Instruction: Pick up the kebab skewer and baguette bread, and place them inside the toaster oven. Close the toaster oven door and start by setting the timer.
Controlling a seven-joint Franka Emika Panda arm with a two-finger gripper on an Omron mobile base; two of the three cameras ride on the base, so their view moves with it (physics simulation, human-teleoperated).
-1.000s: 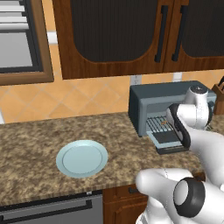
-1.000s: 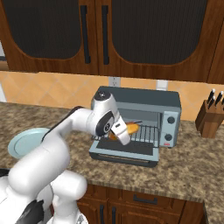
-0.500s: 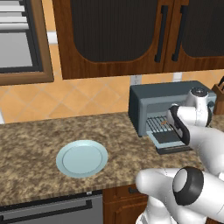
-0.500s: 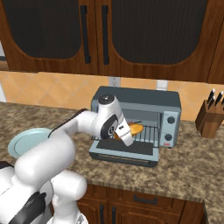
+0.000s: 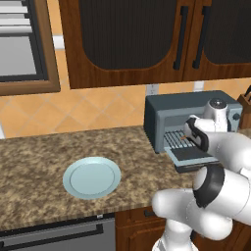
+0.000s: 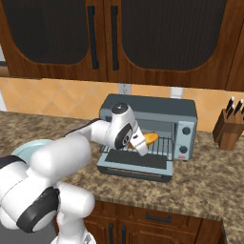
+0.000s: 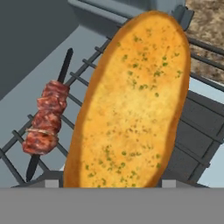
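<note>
Golden crust is right up against the lens, folks: the baguette bread (image 7: pixel 133 100) runs lengthwise away from the claw (image 6: pixel 139 145), its near end sitting between the jaws, so I call it gripped, the jaws standing wide around the loaf. The long axis of that loaf runs mostly across the width of the toaster oven (image 6: pixel 183 114), and that is the relation the coming move turns on: the bread has to travel mostly sideways, deeper onto the wire rack (image 7: pixel 197 131), not along its own length. Just beside it, close but apart, lies the kebab skewer (image 7: pixel 46 120), already on the rack bars with its stick roughly parallel to the loaf, so the release wants to keep clear of that side. From the right base view the orange tip of the loaf pokes past the wrist, over the rack inside the oven mouth. Below it the toaster oven door (image 6: pixel 136 164) hangs folded down and open toward the front edge of the desk (image 6: pixel 209 183). Well off toward the other end of the desk sits a pale blue plate (image 5: pixel 91 177).
</note>
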